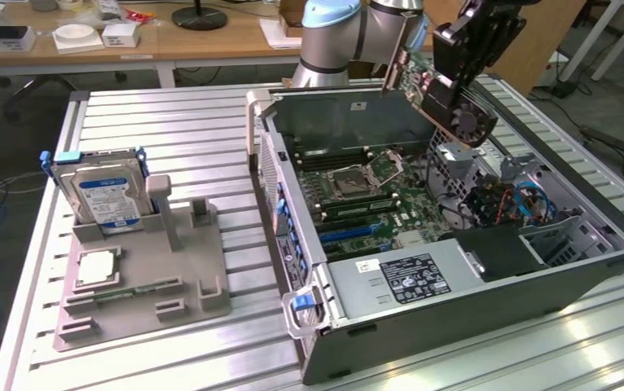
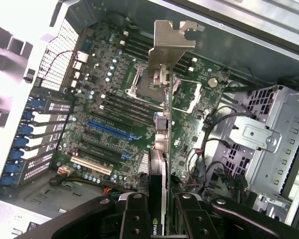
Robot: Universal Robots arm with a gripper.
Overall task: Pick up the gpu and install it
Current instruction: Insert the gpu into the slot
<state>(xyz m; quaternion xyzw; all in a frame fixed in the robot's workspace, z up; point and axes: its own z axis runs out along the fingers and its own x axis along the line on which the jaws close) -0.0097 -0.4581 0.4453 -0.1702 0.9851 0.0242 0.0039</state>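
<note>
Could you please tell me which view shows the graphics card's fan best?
The exterior view: the graphics card, held by the gripper above the case, turns its fan toward the camera. The wrist view shows the card edge-on, with its metal bracket.

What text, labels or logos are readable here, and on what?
"nVID", cut off at the picture's edge: on the gpu, between the fingers.
Hard drive blue label: too small to read.
Power supply label: too small to read.
</note>
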